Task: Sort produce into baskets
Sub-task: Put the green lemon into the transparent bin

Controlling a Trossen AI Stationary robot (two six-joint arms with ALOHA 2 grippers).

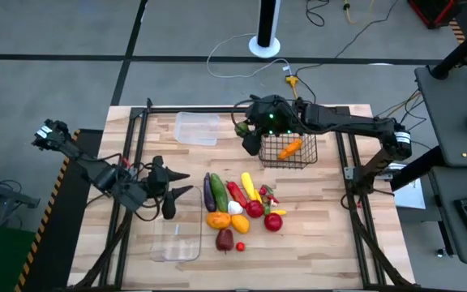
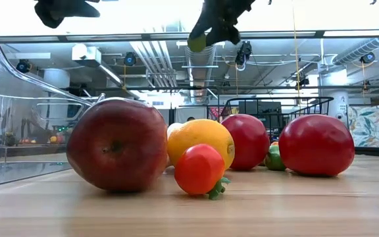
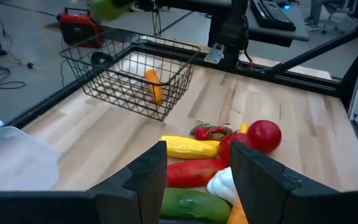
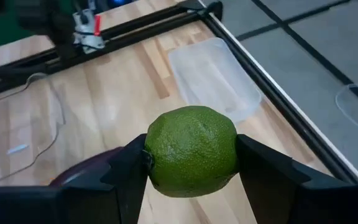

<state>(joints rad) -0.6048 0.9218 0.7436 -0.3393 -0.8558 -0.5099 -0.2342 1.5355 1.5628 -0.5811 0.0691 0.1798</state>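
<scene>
The right hand (image 4: 191, 171) is gripping a round green lime (image 4: 191, 151) beside the black wire-mesh basket (image 1: 298, 154), which is holding only an orange carrot (image 1: 289, 148); most produce is waiting on the table (image 1: 323, 219), left hand (image 3: 194, 171) apart.

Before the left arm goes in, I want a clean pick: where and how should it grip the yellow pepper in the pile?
Probably across the middle of the yellow pepper, coming straight down from above. It lies flat and long on the table, with the red pepper close along one side, so the fingers should straddle its narrow width. The left gripper waits open near the clear tray.
</scene>
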